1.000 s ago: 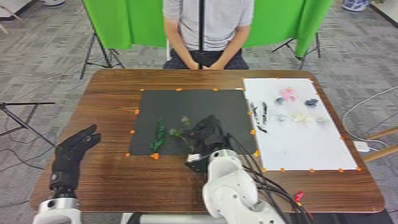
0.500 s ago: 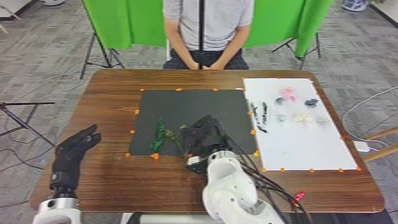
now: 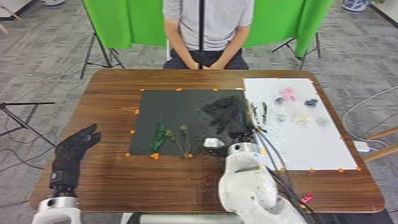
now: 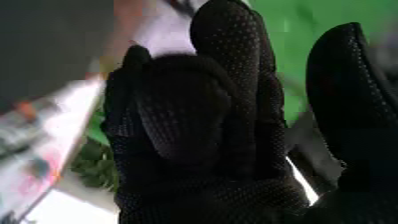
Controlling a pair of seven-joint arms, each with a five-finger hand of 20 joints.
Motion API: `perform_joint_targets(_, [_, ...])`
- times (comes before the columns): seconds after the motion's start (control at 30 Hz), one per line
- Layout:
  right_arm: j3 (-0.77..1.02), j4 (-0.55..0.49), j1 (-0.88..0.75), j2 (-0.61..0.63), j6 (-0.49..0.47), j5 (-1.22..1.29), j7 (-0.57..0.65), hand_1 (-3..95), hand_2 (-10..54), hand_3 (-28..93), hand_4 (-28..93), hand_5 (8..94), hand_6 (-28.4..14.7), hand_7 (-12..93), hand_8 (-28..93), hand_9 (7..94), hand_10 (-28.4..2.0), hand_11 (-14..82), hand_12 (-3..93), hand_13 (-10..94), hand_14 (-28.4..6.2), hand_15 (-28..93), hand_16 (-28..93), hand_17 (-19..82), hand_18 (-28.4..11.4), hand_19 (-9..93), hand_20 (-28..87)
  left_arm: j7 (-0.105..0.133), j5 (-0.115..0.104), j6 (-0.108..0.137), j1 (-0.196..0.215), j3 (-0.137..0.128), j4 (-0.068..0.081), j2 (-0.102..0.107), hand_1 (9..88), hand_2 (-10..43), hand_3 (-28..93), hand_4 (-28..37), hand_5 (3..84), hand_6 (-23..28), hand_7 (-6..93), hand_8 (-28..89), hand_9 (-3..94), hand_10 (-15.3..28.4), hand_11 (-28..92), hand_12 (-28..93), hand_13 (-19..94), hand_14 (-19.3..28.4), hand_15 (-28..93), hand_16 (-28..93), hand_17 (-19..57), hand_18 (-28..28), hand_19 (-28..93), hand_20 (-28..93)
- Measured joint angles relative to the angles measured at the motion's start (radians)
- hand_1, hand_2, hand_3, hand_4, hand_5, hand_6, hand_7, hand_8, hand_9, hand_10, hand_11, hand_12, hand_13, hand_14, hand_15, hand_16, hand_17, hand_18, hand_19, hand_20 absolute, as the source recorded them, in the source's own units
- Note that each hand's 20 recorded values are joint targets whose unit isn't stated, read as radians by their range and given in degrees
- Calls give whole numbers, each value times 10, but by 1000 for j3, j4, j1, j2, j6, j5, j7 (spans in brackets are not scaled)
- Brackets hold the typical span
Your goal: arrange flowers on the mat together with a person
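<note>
Greenery (image 3: 159,137) and thin sprigs (image 3: 184,131) lie side by side on the dark mat (image 3: 178,105), with the right hand (image 3: 226,114) open and empty over its right part and the left hand (image 3: 78,141) open by the counter's (image 3: 115,100) left edge. Next, probably, it should pinch one flower from the white mat (image 3: 306,150) by its stem, lift clear of neighbours, and lower it gently without brushing the sprigs.
</note>
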Motion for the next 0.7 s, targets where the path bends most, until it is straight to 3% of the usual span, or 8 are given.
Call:
perform_joint_targets(0.1, [94, -86, -14, 75, 55, 218, -150, 293, -53, 667, -158, 713, 2, 203, -100, 792, -145, 203, 195, 785, -97, 328, 278, 402, -166, 539, 324, 1, 0, -7, -7, 0, 2, -1, 262, -48, 709, -250, 500, 53, 107, -65, 488, 143, 183, 122, 412, 165, 122, -8, 133, 116, 51, 209])
perform_joint_targets(0.2, [236, -140, -59, 153, 37, 408, -366, 193, 4, 690, -158, 654, -10, 172, -93, 699, -157, 126, 175, 620, -140, 199, 241, 321, -156, 291, 348, 3, 2, -17, -14, -1, 2, -2, 262, -48, 709, -250, 500, 53, 107, -65, 490, 144, 184, 122, 415, 165, 123, -8, 134, 115, 50, 209])
perform_joint_targets(0.27, [343, -163, -108, 201, -21, 472, -475, 134, 23, 709, -161, 571, -17, 127, -81, 594, -158, 82, 157, 469, -151, 139, 203, 258, -158, 143, 324, 5, 3, -22, -18, -3, 2, -2, 262, -48, 709, -250, 500, 53, 108, -65, 490, 143, 184, 122, 415, 165, 123, -9, 135, 114, 50, 210])
perform_joint_targets(0.33, [458, -183, -173, 241, -125, 517, -548, 81, 28, 734, -172, 468, -8, 89, -75, 475, -154, 55, 130, 333, -135, 90, 148, 207, -157, 59, 286, 8, 3, -27, -21, -6, 1, -2, 262, -48, 709, -250, 500, 52, 108, -65, 490, 144, 184, 121, 415, 165, 123, -9, 136, 114, 49, 210])
perform_joint_targets(0.43, [616, -194, -281, 267, -312, 638, -651, 28, 23, 737, -186, 367, 0, 62, -73, 375, -141, 29, 101, 246, -112, 44, 95, 160, -146, 3, 243, 16, 2, -34, -26, -7, 0, -1, 261, -49, 711, -250, 500, 51, 109, -65, 492, 143, 184, 121, 415, 165, 123, -10, 137, 113, 47, 210])
perform_joint_targets(0.5, [685, -193, -354, 265, -396, 765, -741, 1, 2, 729, -200, 339, 1, 54, -73, 353, -139, 26, 87, 226, -106, 40, 65, 140, -142, 3, 218, 22, 1, -40, -29, -6, -1, -1, 261, -50, 711, -249, 501, 51, 109, -65, 493, 143, 183, 120, 415, 165, 123, -10, 138, 113, 45, 210])
perform_joint_targets(0.7, [746, -195, -559, 196, -425, 1071, -1003, -16, -53, 713, -214, 315, 2, 46, -74, 331, -138, 20, 75, 204, -95, 40, 28, 120, -141, 1, 195, 34, 2, -70, -33, -5, -11, -4, 258, -54, 712, -248, 500, 51, 106, -65, 494, 143, 179, 117, 412, 164, 121, -12, 138, 111, 37, 208])
